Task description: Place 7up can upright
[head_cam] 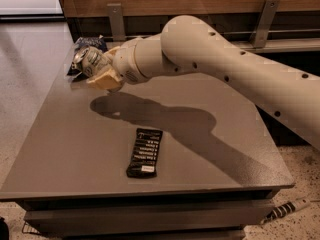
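7up can (91,62) is held in the gripper (98,69) near the far-left corner of the surface (65,149), lifted off it, w/ the arm's shadow (150,116) lying on the surface below and to the right. Can isn't upright: its long axis runs roughly left-right, tipped a bit, w/ the shiny metal top pointing left and slightly up, away from the wrist. Base end is hidden inside the grip. Silvery side w/ green marks shows between the fingers (106,80), which are closed around the can's body, tan pads pressed against it from above and below.

White arm (225,69) comes in from the right edge and stretches across the back of the surface to reach that corner.

Just behind the can, at the far-left edge, sits a dark blue chip bag (90,43), partly covered by the can and gripper; can't tell if they touch. Flat black snack bar wrapper (145,152) lies well apart from the can, toward the front-middle of the surface, long side running front-to-back.
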{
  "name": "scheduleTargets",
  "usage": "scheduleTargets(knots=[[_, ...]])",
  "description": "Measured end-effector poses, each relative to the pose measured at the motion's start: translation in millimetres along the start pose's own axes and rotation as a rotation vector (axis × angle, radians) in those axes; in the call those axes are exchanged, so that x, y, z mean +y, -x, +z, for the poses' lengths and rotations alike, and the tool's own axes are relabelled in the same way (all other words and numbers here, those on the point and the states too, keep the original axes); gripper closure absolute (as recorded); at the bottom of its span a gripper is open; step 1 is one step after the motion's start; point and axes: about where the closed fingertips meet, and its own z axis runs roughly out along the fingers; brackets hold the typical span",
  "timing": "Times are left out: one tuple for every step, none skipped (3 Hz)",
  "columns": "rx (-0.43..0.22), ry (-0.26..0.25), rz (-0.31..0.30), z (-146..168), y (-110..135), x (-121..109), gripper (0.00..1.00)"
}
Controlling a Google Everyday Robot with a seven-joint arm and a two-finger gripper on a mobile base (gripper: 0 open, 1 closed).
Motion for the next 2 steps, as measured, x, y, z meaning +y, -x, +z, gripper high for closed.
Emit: scheduleTargets(knots=[[-0.069, 0.022, 0.084, 2, -11, 1, 1.00], [-0.146, 0.070, 0.192, 13, -25, 5, 1.00]])
